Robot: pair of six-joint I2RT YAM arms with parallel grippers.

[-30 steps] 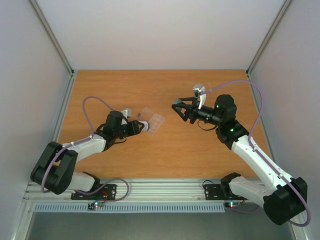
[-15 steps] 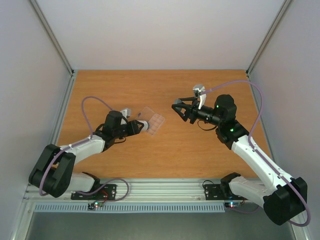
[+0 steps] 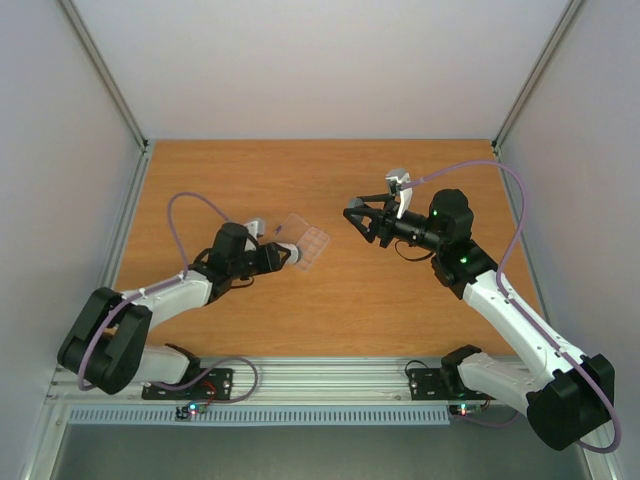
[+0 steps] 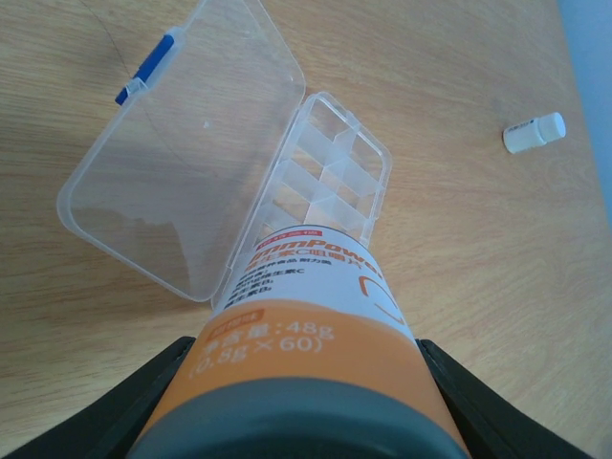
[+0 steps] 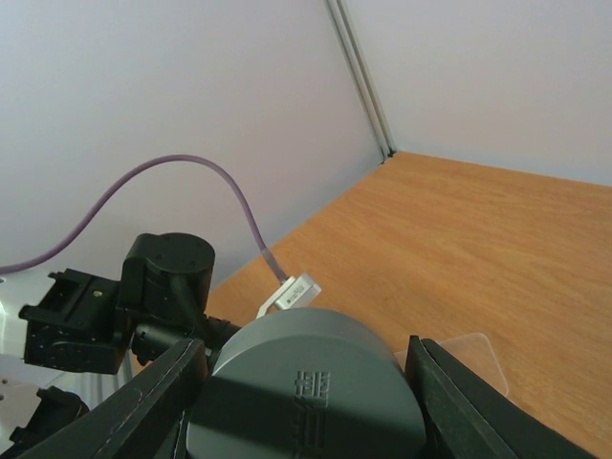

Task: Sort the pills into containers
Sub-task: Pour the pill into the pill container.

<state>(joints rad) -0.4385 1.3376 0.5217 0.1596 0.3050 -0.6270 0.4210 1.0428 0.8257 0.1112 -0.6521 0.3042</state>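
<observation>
My left gripper [image 4: 304, 352] is shut on an orange and white bottle [image 4: 316, 306], which lies tilted with its far end over the near edge of the clear pill box. The containers [image 4: 330, 177] are the box's small cells, and they look empty. Its hinged lid [image 4: 182, 143] lies open to the left with a blue latch [image 4: 145, 69]. From above, the left gripper [image 3: 283, 254] stops short of the pill box [image 3: 308, 240]. My right gripper [image 5: 306, 354] is shut on the grey bottle cap [image 5: 306, 402] and hangs above the table right of the box, also seen as the right gripper [image 3: 356, 216]. The pills are hidden.
A small white cylinder [image 4: 534, 132] lies on the wooden table [image 3: 330, 180] beyond the box. The left arm [image 5: 163, 287] shows in the right wrist view. Grey walls and metal rails [image 3: 120, 100] enclose the table on three sides.
My left gripper with the bottle has edged slightly right, toward the pill box. The right arm and the cap have not moved.
</observation>
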